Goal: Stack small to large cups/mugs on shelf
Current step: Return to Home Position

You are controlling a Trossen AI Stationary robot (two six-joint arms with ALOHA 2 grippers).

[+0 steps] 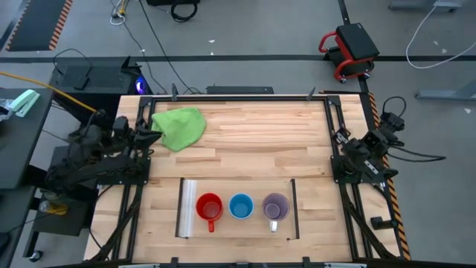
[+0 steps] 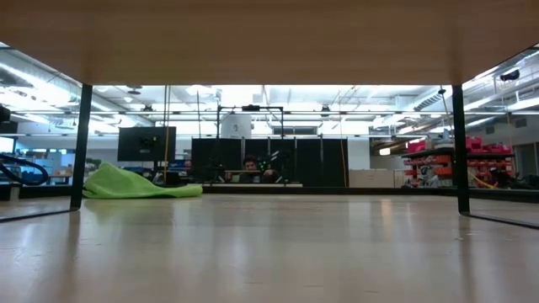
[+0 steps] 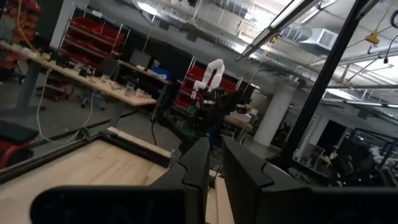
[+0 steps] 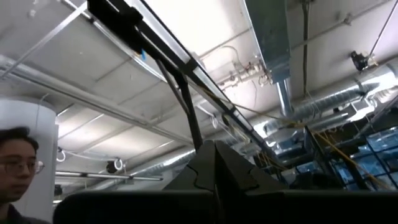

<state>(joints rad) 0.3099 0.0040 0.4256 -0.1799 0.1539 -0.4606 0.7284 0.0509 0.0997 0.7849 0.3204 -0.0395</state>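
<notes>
In the high view, three small mugs stand upright in a row on the shelf (image 1: 238,227), a light-wood panel near the table's near edge: red mug (image 1: 210,206), blue mug (image 1: 241,206), translucent purple mug (image 1: 275,207). In the low view the shelf's underside (image 2: 269,34) spans the top and the mugs are hidden. My left gripper (image 1: 149,138) waits at the table's left edge beside the green cloth, fingers a narrow gap apart (image 3: 216,163). My right gripper (image 1: 343,141) waits at the right edge, shut (image 4: 215,163). Both are far from the mugs.
A crumpled green cloth (image 1: 179,126) lies on the table's far left part, also in the low view (image 2: 139,183). The shelf stands on thin dark legs (image 2: 82,147). Bare wood lies between the cloth and the shelf. A person (image 4: 15,171) shows beyond the table.
</notes>
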